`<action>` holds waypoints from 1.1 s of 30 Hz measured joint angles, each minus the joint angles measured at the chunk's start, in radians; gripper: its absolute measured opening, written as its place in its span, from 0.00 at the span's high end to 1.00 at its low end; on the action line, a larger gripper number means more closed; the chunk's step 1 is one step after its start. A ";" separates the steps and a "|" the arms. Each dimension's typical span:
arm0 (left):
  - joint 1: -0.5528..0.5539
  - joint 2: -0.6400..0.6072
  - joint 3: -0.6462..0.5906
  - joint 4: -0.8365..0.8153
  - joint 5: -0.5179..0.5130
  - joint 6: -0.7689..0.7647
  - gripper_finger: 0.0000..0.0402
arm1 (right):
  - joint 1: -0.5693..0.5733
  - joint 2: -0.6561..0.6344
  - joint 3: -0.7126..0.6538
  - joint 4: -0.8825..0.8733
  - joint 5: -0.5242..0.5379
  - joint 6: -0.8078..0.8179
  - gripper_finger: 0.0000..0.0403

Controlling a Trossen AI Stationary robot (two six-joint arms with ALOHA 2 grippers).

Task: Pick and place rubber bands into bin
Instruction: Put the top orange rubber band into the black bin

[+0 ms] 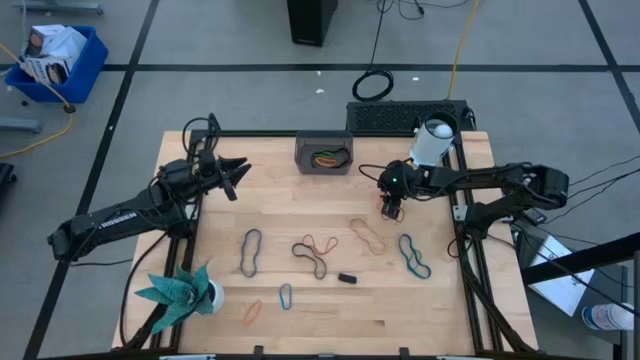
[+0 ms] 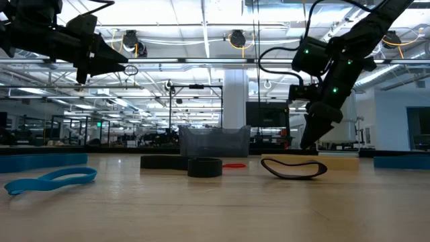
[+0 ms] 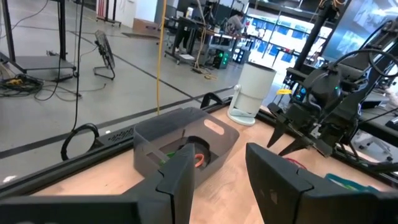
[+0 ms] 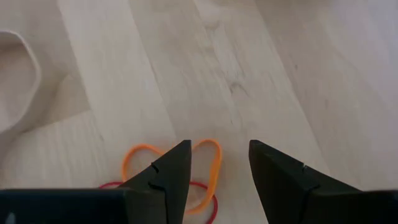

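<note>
The dark grey bin stands at the table's far edge, with a few bands inside; it also shows in the left wrist view. Loose rubber bands lie flat on the table: blue, black with orange and red, tan, teal, orange, small teal. My left gripper is open and empty, raised left of the bin. My right gripper is open and empty, pointing down above the wood right of the bin; its wrist view shows an orange band and a red band beyond the fingers.
A small black block lies among the bands. A green paper plant in a white pot stands at the near left. A white cylinder and a black mat sit at the far right. Bare wood lies between the bin and the bands.
</note>
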 joint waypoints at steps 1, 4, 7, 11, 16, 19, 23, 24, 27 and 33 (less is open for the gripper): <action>0.000 0.000 0.000 -0.001 0.000 0.000 0.63 | -0.004 0.009 0.000 -0.002 0.000 0.000 0.61; 0.000 0.000 0.000 -0.005 0.000 0.000 0.63 | -0.015 0.038 0.000 0.004 0.001 0.021 0.61; 0.000 0.000 0.000 -0.005 0.000 -0.001 0.63 | -0.027 0.063 0.000 0.001 0.002 0.030 0.61; 0.000 0.000 0.000 -0.005 0.000 -0.001 0.63 | -0.038 0.093 0.003 0.002 -0.003 0.032 0.61; 0.000 0.000 0.000 -0.005 0.000 -0.001 0.63 | -0.046 0.118 0.005 0.005 -0.033 0.025 0.62; 0.000 0.000 0.000 -0.005 0.000 -0.001 0.63 | -0.046 0.120 0.005 0.004 -0.034 0.018 0.62; 0.000 0.000 0.000 -0.005 0.000 -0.001 0.63 | -0.046 0.120 0.004 0.004 -0.048 -0.001 0.68; 0.000 0.000 0.000 -0.005 0.000 -0.001 0.63 | -0.046 0.121 0.004 0.004 -0.052 -0.004 0.70; 0.000 0.000 0.000 -0.005 0.000 -0.002 0.63 | -0.045 0.121 0.003 0.005 -0.055 -0.011 0.78; 0.000 0.000 0.000 -0.005 0.000 -0.002 0.63 | -0.045 0.122 0.002 0.005 -0.056 -0.012 0.97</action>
